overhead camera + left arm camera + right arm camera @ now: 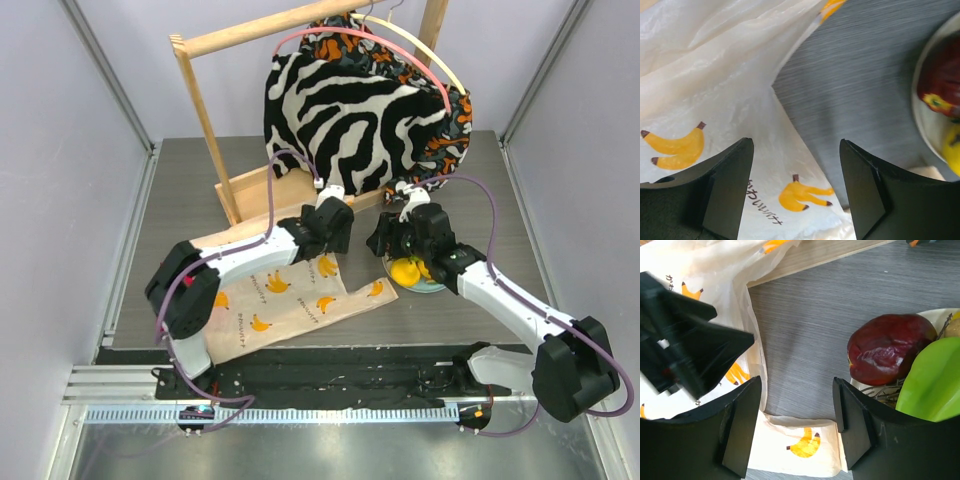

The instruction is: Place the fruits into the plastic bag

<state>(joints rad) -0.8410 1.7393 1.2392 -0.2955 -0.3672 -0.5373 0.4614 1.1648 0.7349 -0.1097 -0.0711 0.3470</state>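
one bag (280, 300) lies on one table (190, 200). one plate (436, 288) holds fruits: one red apple (887, 347), one green fruit (935, 382) and one lemon (404, 271); any others are too hidden to count. one wooden rack (205, 110) carries two hangers, one pink hanger (300, 38) and one cream hanger (430, 58), and two garments, one zebra garment (340, 120) and one orange-patterned garment (455, 125). there are two arms, left arm (245, 258) and right arm (505, 295), each with one gripper: left gripper (796, 150), right gripper (797, 385).

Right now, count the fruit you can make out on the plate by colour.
Dark red apple: 1
Green fruit: 1
Yellow lemon: 1
Total: 3 clearly seen on the plate; others may be hidden.
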